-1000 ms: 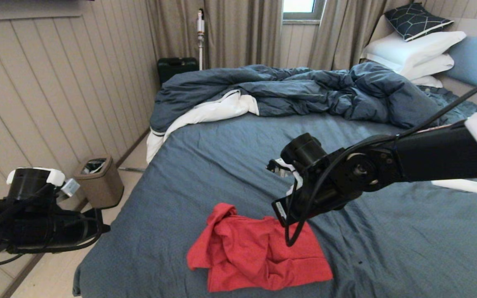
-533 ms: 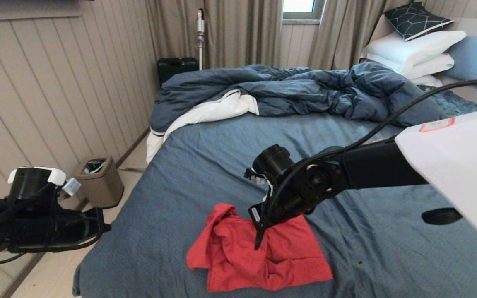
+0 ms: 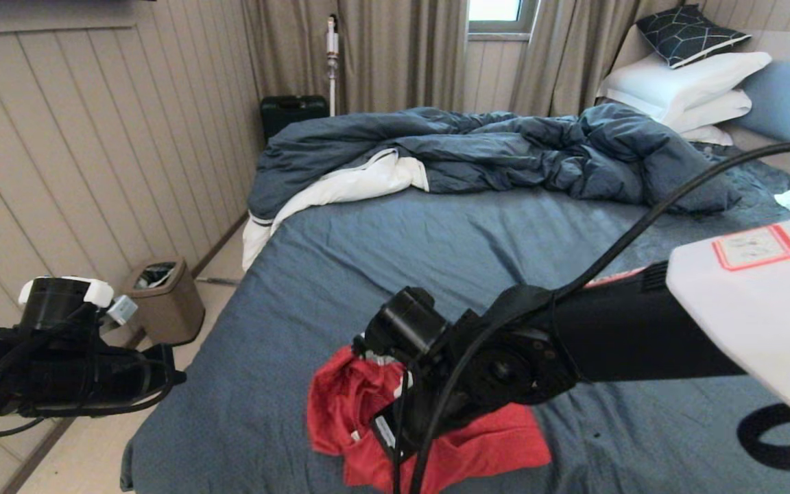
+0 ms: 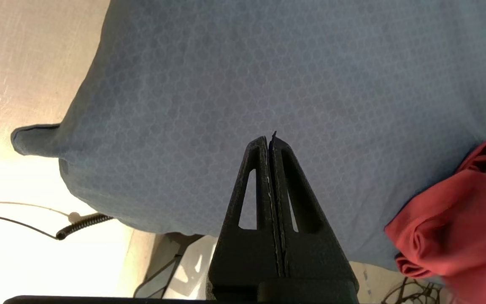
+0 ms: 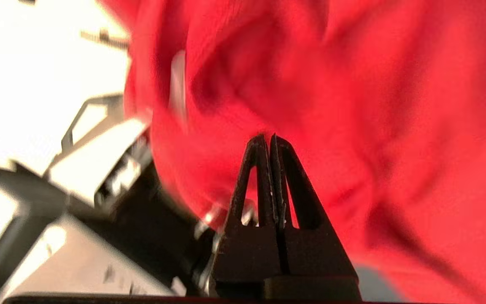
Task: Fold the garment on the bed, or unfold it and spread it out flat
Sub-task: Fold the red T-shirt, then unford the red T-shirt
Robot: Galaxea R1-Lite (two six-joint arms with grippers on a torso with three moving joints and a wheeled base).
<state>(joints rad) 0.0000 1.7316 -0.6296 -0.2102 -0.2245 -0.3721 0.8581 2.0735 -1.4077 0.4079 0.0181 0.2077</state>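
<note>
The garment (image 3: 340, 412) is a crumpled red T-shirt lying near the front edge of the bed (image 3: 436, 240). My right arm reaches across it and hides its middle in the head view. In the right wrist view my right gripper (image 5: 269, 137) is shut, with nothing between its fingers. Its tips point at the red cloth (image 5: 352, 84) close by; I cannot tell whether they touch it. My left gripper (image 4: 269, 137) is shut and empty. It hangs off the bed's left side (image 3: 169, 376), over the sheet's corner (image 4: 268, 63), with the garment (image 4: 466, 219) off to one side.
A rumpled dark blue duvet (image 3: 491, 147) with white lining lies across the far half of the bed, and white pillows (image 3: 683, 82) are at the far right. On the floor to the left are a brown waste bin (image 3: 165, 298) and a black case (image 3: 292, 113).
My right arm has swung left and nearer, from beside the garment to right over it, and now covers its middle. The left arm has barely moved.
</note>
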